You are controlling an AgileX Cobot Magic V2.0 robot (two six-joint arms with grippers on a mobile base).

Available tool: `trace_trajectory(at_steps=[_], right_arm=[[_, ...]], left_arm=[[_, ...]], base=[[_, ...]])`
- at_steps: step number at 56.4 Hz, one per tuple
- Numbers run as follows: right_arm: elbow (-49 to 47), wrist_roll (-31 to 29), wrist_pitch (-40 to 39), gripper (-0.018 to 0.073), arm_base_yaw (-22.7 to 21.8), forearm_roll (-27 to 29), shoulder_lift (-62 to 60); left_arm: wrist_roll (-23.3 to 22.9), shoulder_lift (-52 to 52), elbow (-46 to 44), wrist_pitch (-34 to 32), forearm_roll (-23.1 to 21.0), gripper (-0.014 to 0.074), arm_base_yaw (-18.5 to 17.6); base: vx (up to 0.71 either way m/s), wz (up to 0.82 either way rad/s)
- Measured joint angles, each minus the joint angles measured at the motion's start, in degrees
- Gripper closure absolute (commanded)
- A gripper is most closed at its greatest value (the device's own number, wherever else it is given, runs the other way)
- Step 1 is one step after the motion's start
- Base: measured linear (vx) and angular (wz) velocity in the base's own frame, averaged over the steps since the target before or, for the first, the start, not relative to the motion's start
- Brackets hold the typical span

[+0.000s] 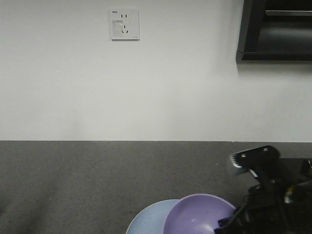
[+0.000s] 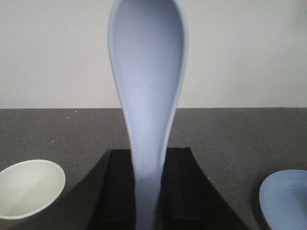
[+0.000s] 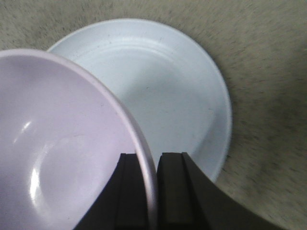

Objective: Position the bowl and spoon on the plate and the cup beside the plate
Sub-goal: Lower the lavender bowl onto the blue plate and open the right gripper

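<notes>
R end effector (image 3: 148, 160) was clamped narrow on the rim of a small smooth lavender-purple bowl (image 3: 62, 153), one finger inside, one outside. Bowl was tilted, overlapping one edge of the round shallow pale-blue plate (image 3: 168, 91) on the dark grey speckled desk (image 1: 87, 175); bowl-plate contact couldn't be told. L end effector (image 2: 147, 163) pinched the handle of a pale bluish-white spoon (image 2: 148, 72), scoop up, clear of desk. Paper cup (image 2: 26, 189), cream-white interior showing, sat on desk well apart from plate.

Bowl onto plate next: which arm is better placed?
Right. The right pincer clamps the bowl by the rim, close to the plate. The left pincer is busy holding the spoon.
</notes>
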Motion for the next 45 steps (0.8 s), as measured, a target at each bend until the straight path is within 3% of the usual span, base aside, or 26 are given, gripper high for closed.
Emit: trace_trajectory(at_steps=[13,31,37,45], right_arm=[[-9.57,0.39,-0.44,0.0568,3.51,0.48,17.19],[-15.00,0.08,-3.11,0.0542,3.93,1.70,24.66],[-15.07,-0.94,-4.19,0.0473,3.93,1.81,25.33],[-15.13,-1.10,-4.82,0.0301,3.93,1.99,25.82]], left_arm=[[0.00,0.00,0.00,0.23,-0.07,0.0603,0.00],[0.00,0.00,0.00,0.41,-0.07,0.0603,0.00],[0.00,0.00,0.00,0.31,-0.07,0.0603,0.00],[0.00,0.00,0.00,0.17,-0.07,0.0603,0.00]], base=[[0.00,0.00],[0.00,0.00],[0.00,0.00],[0.00,0.00]])
